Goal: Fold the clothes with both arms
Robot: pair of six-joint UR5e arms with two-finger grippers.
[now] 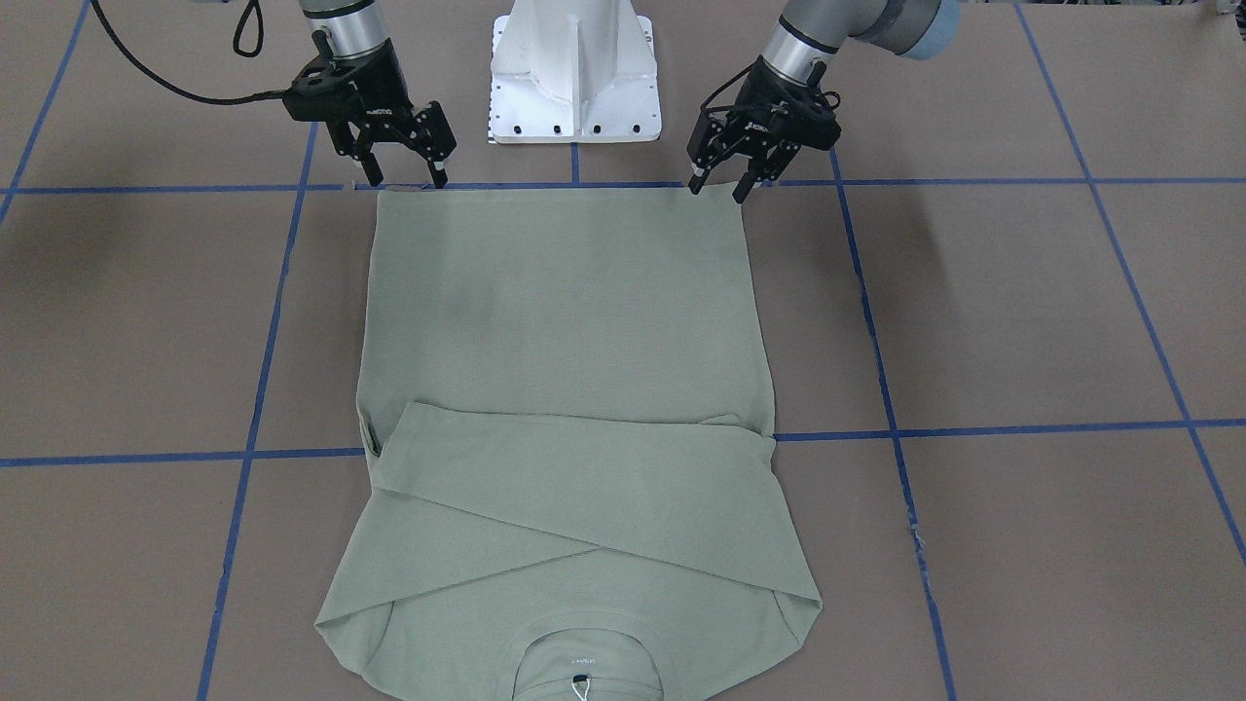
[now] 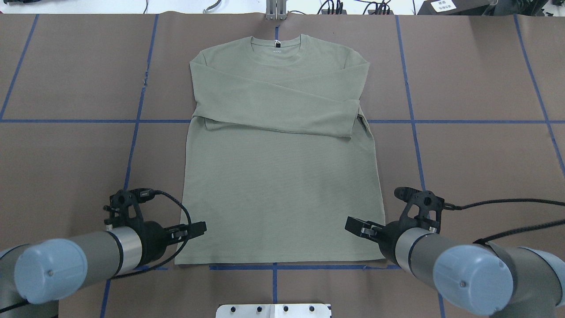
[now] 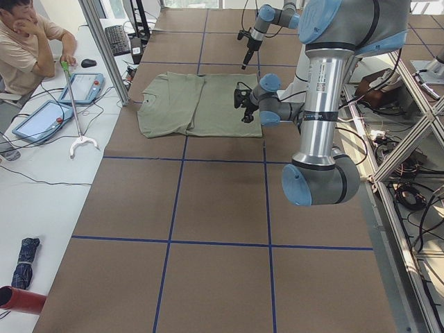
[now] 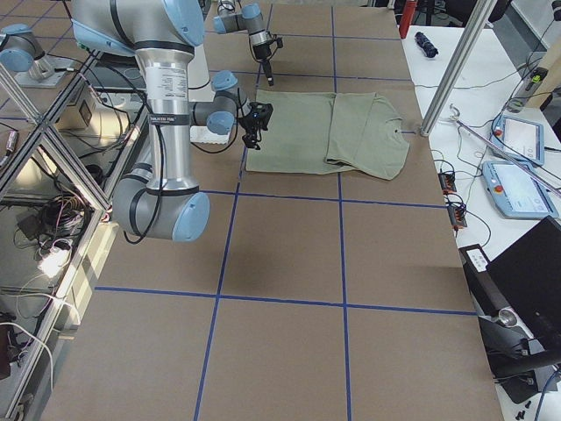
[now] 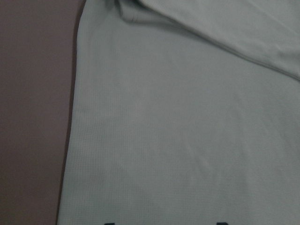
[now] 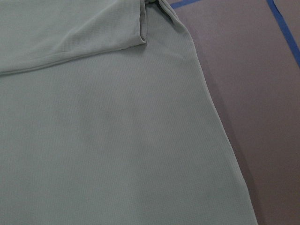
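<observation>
At the tabletop's (image 2: pixel 66 154) near left, the left arm (image 2: pixel 88 254) reaches in low, and the left fingers (image 1: pixel 699 170) are spread apart with nothing between them, their tips straddling the left corner of the hem (image 2: pixel 278 260); whether they touch the cloth I cannot tell. Next comes the shirt (image 2: pixel 282 185), lying flat in the middle of the tabletop. Its long axis runs straight from the edge by the robot toward the far edge, with the hem along the near side and the neck (image 2: pixel 277 44) close to the far edge. Both sleeves (image 2: pixel 273 101) are crossed over the chest, so the body reads as one long rectangle. At the near right, the right arm (image 2: pixel 441 260) mirrors the first, and the right fingers (image 1: pixel 437 164) are likewise parted and empty, set at the hem's right corner. Each arm is nearer its own corner, and the two sit level with each other along the hem. From either pair of fingers the cloth stretches directly away from the robot, so the likely next fold, as I judge it, carries the hem forward along that axis toward the neck, which needs both corners pinched evenly.
</observation>
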